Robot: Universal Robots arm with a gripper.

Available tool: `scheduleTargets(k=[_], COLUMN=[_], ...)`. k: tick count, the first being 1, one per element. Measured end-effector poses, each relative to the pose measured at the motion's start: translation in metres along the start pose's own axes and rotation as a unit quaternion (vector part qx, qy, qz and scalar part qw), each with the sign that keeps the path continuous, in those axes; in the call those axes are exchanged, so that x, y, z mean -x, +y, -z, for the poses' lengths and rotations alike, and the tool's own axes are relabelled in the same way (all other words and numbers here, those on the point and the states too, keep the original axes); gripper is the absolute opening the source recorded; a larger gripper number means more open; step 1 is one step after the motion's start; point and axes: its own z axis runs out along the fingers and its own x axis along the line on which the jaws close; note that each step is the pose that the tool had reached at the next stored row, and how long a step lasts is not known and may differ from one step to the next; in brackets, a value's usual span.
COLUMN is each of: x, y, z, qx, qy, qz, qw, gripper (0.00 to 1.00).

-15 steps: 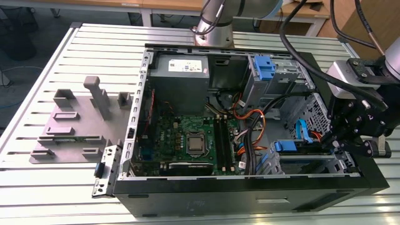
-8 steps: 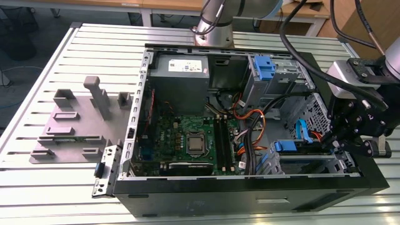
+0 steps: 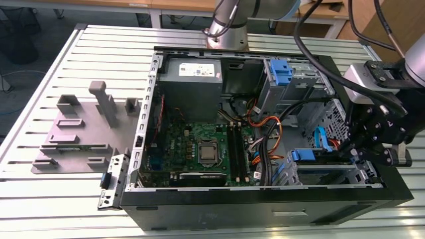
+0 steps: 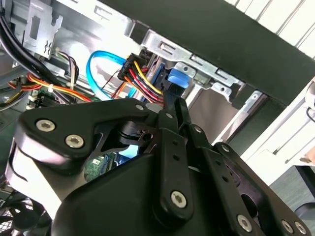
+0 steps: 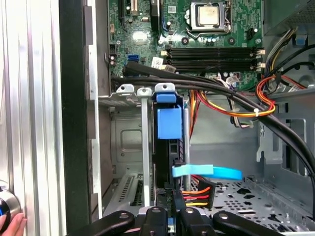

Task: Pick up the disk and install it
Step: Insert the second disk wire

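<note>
The disk (image 5: 169,147) stands on edge inside the drive cage at the front corner of the open computer case (image 3: 265,204). Its blue side rail (image 5: 169,123) faces the first wrist view. In the exterior view its blue end (image 3: 305,155) shows at the cage on the exterior view's right. My gripper (image 3: 356,155) hangs over that cage. In both wrist views the black fingers (image 4: 170,147) converge on the disk's near end, and the gripper (image 5: 170,217) looks shut on it (image 4: 177,81). A light blue data cable (image 5: 209,172) and a power plug (image 5: 197,194) lie right beside the disk.
The motherboard (image 3: 199,149) covers part of the case floor, and black and orange cable bundles (image 5: 231,105) cross above the cage. The grey power supply (image 3: 192,82) and an upper blue bracket (image 3: 281,72) sit at the back. A grey fixture plate (image 3: 79,134) lies on the table. A fingertip (image 5: 12,226) shows beside the case.
</note>
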Motion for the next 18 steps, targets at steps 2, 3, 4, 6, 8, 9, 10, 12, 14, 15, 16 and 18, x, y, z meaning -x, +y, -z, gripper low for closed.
scheduleTargets(k=[2,3,4,6,8,9,10,12,14,15,16,18], x=[0.0020,0.0034,0.0048,0.0077,0.0096,0.0102,0.0109,0.0116,0.0116,0.0116,0.0116,0.0117], y=[0.0010,0.0011,0.0012,0.0014,0.0015,0.0015,0.0016,0.0016,0.0016,0.0016,0.0016,0.0016], z=[-0.0004,-0.0007,-0.0010,-0.0015,-0.0020,-0.0023,-0.0025,-0.0026,-0.0026,-0.0026,-0.0027,-0.0027], qx=[0.0000,0.0000,0.0000,0.0000,-0.0001,-0.0001,-0.0002,-0.0003,-0.0003,-0.0003,-0.0003,-0.0004], qy=[0.0000,0.0000,0.0000,0.0001,0.0008,0.0017,0.0029,0.0048,0.0051,0.0051,0.0053,0.0075], qz=[0.000,0.000,0.000,0.000,0.000,0.000,0.000,0.001,0.001,0.001,0.001,0.001], qw=[1.00000,1.00000,1.00000,1.00000,1.00000,1.00000,1.00000,0.99999,0.99999,0.99999,0.99999,0.99997], gripper=[0.16,0.16,0.16,0.16,0.16,0.16,0.16,0.16,0.16,0.16,0.16,0.16])
